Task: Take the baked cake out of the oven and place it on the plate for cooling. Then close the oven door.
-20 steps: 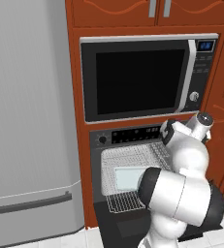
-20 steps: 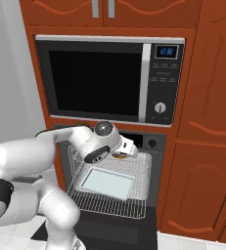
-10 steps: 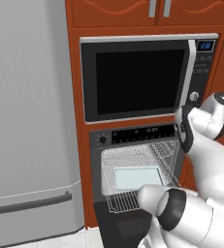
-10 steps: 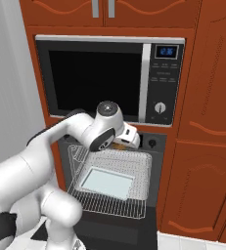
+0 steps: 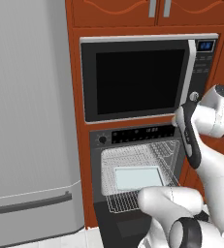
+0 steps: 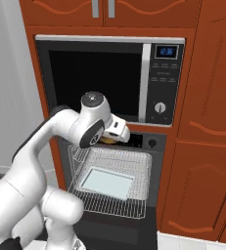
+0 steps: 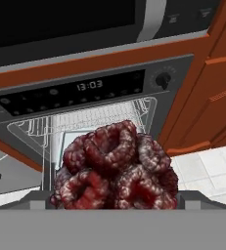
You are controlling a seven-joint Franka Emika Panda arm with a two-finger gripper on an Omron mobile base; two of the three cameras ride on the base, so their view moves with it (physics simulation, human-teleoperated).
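Reddish-brown baked cake [image 7: 115,168] sits gripped between the wide-spread fingers [image 6: 115,138], raised before the oven [image 6: 115,181]; oven door [image 5: 128,222] hangs open.

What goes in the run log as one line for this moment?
phase: carry | gripper: closed on lumpy dark reddish-brown baked cake, outside black built-in oven | oven door: open | wire rack: pulled out | plate: unseen

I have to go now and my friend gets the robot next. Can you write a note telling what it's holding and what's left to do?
Tool: holding the baked cake between its fingers, up in front of the oven control strip.
Oven door: hanging open; the wire rack is pulled out, with a pale tray on it.
Done: cake is off the rack.
Left: find the plate, set the cake on it, then shut the oven door.
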